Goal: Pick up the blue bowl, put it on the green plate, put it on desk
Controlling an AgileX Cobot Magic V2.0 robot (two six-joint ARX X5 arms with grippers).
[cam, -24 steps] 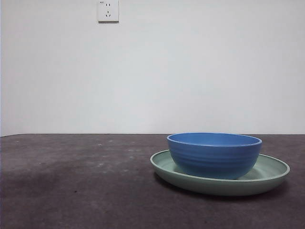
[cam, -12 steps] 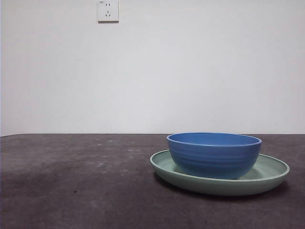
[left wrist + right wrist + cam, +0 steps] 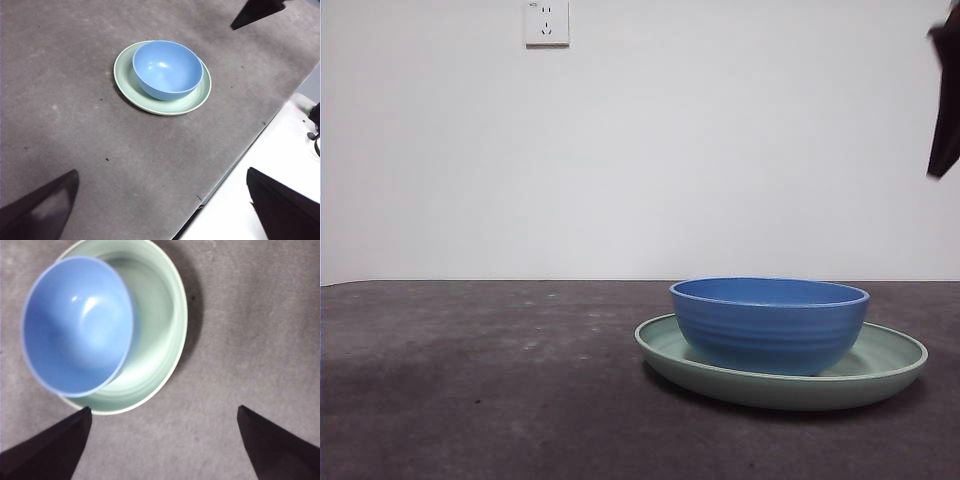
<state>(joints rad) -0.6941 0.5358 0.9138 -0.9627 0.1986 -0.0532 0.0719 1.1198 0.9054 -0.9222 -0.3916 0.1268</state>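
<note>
The blue bowl (image 3: 770, 325) looks like smooth moulded plastic with a soft sheen, faint horizontal ridges on its outer wall and a bright highlight inside. The green plate (image 3: 885, 365) has the same smooth, slightly glossy finish, with light reflecting along its raised rim. The desk (image 3: 480, 390) is matt and rough-looking, a mottled, speckled grey-brown surface.

I see the blue bowl (image 3: 769, 324) sitting upright and empty inside the green plate (image 3: 892, 362), off-centre toward one side of it, faint ridges on its outer wall. The plate is shallow, glossy and pale mint, lying flat on the dark mottled desk (image 3: 480, 390).
</note>
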